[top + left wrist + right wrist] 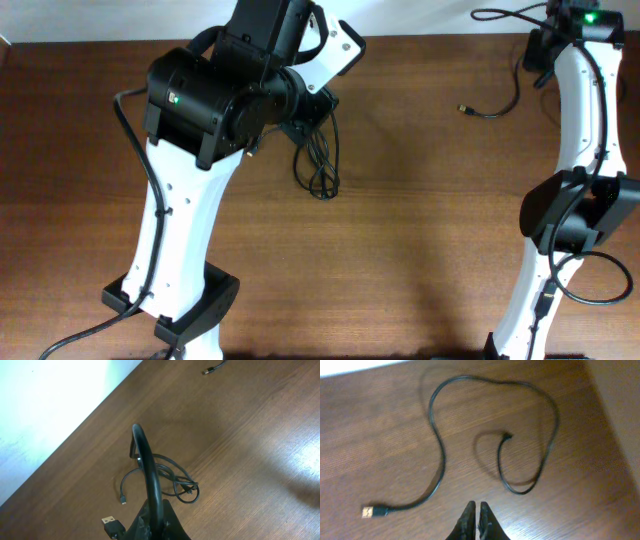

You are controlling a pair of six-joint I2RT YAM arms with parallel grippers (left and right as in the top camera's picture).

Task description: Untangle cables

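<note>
A bundle of thin black cables lies on the wooden table under my left arm. In the left wrist view my left gripper is shut on one black cable, which arcs up from the coiled bundle. A USB plug sits beside the jaws and a small plug lies on the table. A separate cable lies at the back right. In the right wrist view this cable is spread in a loose curve with a USB plug. My right gripper is shut and empty just in front of it.
The table's back edge meets a white wall. The table's right edge runs close to the separate cable. The arms' own thicker black cables hang along the right arm. The far cable's plug shows at the top of the left wrist view.
</note>
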